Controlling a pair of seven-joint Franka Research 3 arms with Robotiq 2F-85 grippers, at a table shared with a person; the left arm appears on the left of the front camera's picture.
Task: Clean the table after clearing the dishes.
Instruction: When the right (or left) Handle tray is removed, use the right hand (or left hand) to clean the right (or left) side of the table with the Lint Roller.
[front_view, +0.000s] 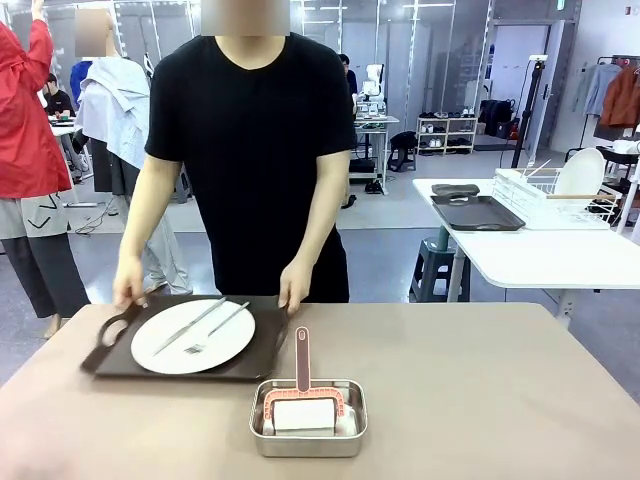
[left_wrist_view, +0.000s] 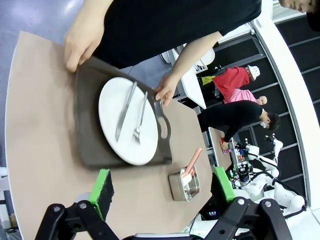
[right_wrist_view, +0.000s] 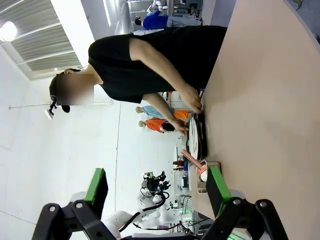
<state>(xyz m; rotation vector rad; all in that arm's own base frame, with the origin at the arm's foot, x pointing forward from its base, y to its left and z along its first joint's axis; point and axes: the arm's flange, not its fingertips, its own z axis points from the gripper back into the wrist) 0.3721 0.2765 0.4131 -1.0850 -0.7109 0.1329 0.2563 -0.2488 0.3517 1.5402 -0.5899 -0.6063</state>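
Observation:
A white dinner plate (front_view: 193, 336) with a silver knife (front_view: 190, 326) and fork (front_view: 214, 332) lies on a dark brown handled tray (front_view: 110, 352) at the far left of the beige table (front_view: 480, 400). A person in black grips the tray with both hands (front_view: 294, 288), one on each side. In the left wrist view the plate (left_wrist_view: 127, 120) and tray (left_wrist_view: 92, 135) lie beyond my left gripper (left_wrist_view: 162, 187), which is open and high above the table. My right gripper (right_wrist_view: 157, 187) is open too, holding nothing; its view catches the tray and plate (right_wrist_view: 196, 135) edge-on.
A steel tin (front_view: 308, 418) holding a white block and a pink-handled tool (front_view: 302, 358) sits at the table's near middle. A smaller white table (front_view: 540, 255) at the back right carries a dark tray (front_view: 478, 212) and a wire dish rack (front_view: 555, 200). Other people stand farther off.

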